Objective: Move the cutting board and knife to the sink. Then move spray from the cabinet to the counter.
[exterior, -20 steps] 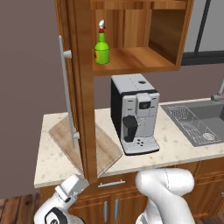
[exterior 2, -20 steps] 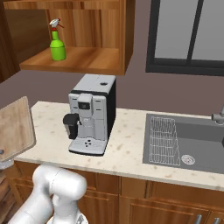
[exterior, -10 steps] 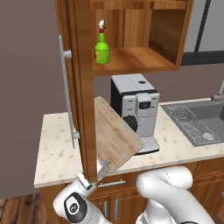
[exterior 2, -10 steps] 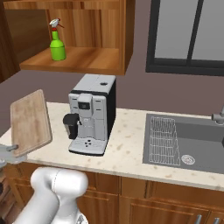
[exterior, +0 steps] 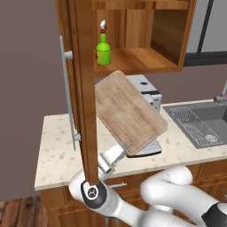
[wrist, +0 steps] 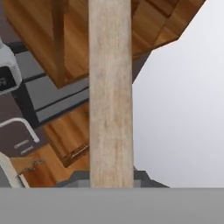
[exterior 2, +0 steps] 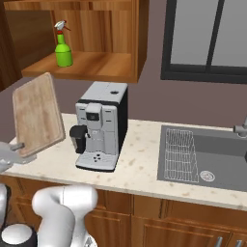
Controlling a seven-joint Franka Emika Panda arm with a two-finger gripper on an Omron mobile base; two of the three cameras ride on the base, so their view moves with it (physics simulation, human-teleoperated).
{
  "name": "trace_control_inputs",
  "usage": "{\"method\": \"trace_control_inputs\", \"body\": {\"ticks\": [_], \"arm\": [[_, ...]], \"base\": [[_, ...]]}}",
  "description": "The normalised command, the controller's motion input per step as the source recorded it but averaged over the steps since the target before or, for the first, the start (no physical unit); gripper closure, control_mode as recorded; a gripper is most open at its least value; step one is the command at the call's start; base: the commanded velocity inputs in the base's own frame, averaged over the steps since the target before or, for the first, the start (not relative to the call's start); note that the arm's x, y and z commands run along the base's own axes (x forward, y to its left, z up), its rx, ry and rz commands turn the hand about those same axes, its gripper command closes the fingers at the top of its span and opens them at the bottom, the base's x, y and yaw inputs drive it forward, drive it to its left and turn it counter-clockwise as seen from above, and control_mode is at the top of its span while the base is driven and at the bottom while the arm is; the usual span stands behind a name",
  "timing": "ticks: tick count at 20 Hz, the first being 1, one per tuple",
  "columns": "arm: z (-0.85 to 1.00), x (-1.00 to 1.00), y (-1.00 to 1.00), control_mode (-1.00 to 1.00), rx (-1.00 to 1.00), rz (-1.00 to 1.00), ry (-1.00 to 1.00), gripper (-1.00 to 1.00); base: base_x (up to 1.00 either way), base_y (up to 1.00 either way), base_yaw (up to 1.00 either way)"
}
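In the left base view, the end effector (exterior: 125, 148) pinches the lower edge of the cutting board (exterior: 128, 113), which is lifted clear of the table (exterior: 57, 150) and tilted up in front of the coffee machine (exterior: 148, 91). The spray (exterior: 103, 46) stands on the shelf of the cabinet (exterior: 133, 60), whose open door (exterior: 83, 88) hangs ahead of the arm; the sink (exterior: 201, 124) lies to the right. In the right base view, the board (exterior 2: 37, 113) stands raised at the left beside the coffee machine (exterior 2: 101, 125), well apart from the sink (exterior 2: 207, 154), with the spray (exterior 2: 61, 46) above. In the hand view, the board's pale edge (wrist: 110, 96) runs straight up from between the fingers.
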Motion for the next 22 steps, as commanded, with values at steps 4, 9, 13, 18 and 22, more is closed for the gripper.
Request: {"method": "trace_control_inputs", "body": {"ticks": [4,9,13,18,22], "arm": [[0.94,-0.32,-0.5,-1.0,0.0,-0.01,-0.15,1.0],[1.0,-0.26,-0.38,-1.0,0.0,0.0,-0.14,1.0],[0.74,-0.21,-0.46,-1.0,0.0,-0.03,-0.06,1.0],[0.09,-0.13,-0.48,-1.0,0.01,-0.06,0.0,1.0],[0.0,-0.03,-0.54,-1.0,0.02,-0.05,0.0,1.0]], "base": [[0.0,0.0,0.0],[0.0,0.0,0.0],[0.0,0.0,0.0],[0.0,0.0,0.0],[0.0,0.0,0.0]]}}
